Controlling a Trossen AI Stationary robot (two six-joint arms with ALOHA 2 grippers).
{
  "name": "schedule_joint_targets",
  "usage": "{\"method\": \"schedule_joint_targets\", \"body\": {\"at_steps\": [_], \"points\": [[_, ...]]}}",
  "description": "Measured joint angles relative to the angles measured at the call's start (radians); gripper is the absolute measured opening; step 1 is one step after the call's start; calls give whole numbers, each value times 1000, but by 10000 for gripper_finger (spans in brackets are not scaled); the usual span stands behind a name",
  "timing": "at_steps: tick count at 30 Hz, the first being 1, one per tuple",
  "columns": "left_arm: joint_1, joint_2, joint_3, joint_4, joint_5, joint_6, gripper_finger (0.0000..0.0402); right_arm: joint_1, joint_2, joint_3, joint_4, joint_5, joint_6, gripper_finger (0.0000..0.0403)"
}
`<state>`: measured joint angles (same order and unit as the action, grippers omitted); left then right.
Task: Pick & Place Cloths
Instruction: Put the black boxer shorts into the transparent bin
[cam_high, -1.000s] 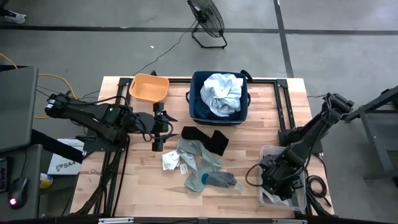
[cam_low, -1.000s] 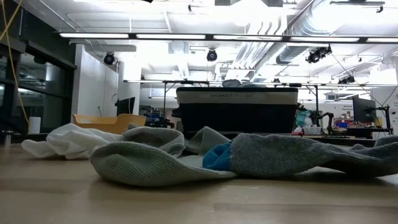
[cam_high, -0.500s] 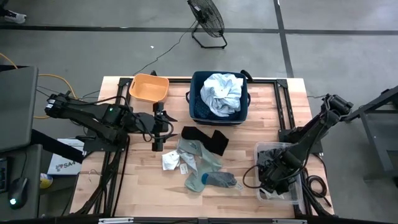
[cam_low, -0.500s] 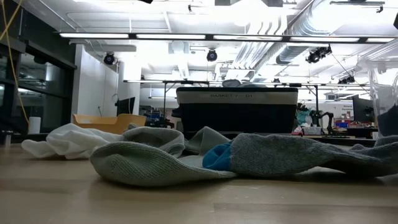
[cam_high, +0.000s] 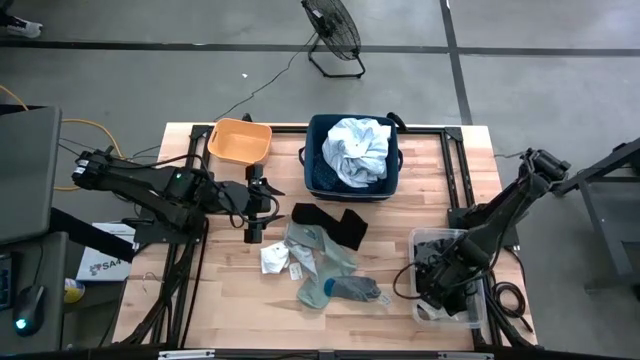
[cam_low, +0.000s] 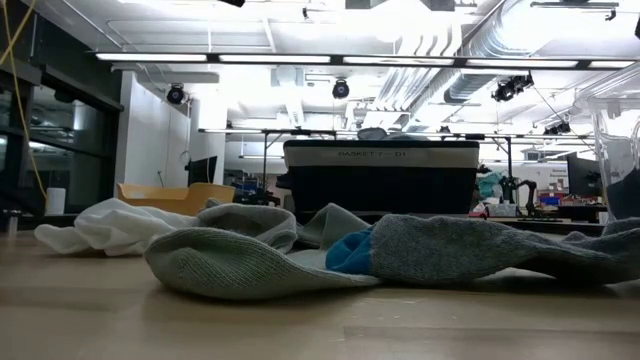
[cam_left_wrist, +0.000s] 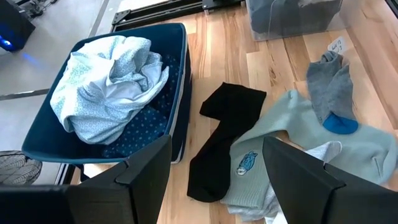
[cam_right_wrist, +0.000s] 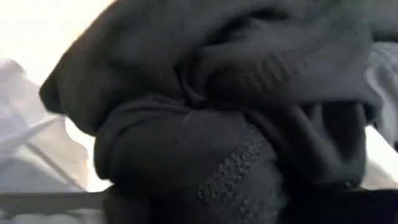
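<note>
Several cloths lie in a loose heap at the table's middle: a black piece (cam_high: 332, 222) (cam_left_wrist: 221, 140), a pale green piece (cam_high: 318, 250) (cam_left_wrist: 280, 146), a grey sock with a blue heel (cam_high: 345, 290) (cam_low: 440, 250) and a small white piece (cam_high: 274, 260) (cam_low: 110, 225). A pale blue-white shirt (cam_high: 358, 148) (cam_left_wrist: 112, 81) fills the navy bin (cam_high: 318, 175). My left gripper (cam_high: 266, 205) hovers open just left of the heap, touching nothing. My right gripper (cam_high: 440, 285) reaches down into a clear plastic bin (cam_high: 478, 310). Dark cloth (cam_right_wrist: 205, 112) fills its wrist view, and its fingers are hidden.
An orange tub (cam_high: 239, 140) stands at the far left next to the navy bin. The clear bin sits at the table's near right corner, and its wall (cam_low: 612, 150) shows at the edge of the low view. Black frame rails (cam_high: 455, 170) run along the table's sides.
The clear plastic bin has shifted a little toward the table's left and far side with my right gripper inside it. Its wall now shows at the right edge of the low view, where it did not before. The cloths on the table have stayed put.
</note>
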<state>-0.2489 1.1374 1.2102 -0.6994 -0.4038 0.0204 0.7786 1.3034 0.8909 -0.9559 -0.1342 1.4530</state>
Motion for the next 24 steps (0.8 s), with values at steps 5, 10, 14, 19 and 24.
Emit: {"method": "schedule_joint_targets", "body": {"at_steps": [5,10,14,19,24], "points": [[0,0,0,0,0,-4,248,-25,-113,0,-4,7,68,229],[0,0,0,-1,0,-8,248,-33,-213,0,-6,67,95,244],[0,0,0,-11,0,-18,248,-33,-261,0,-26,49,95,242],[0,0,0,-11,0,-18,248,-33,-285,0,-33,45,91,239],[0,0,0,-10,0,-18,248,-33,-284,0,-33,20,81,240]]}}
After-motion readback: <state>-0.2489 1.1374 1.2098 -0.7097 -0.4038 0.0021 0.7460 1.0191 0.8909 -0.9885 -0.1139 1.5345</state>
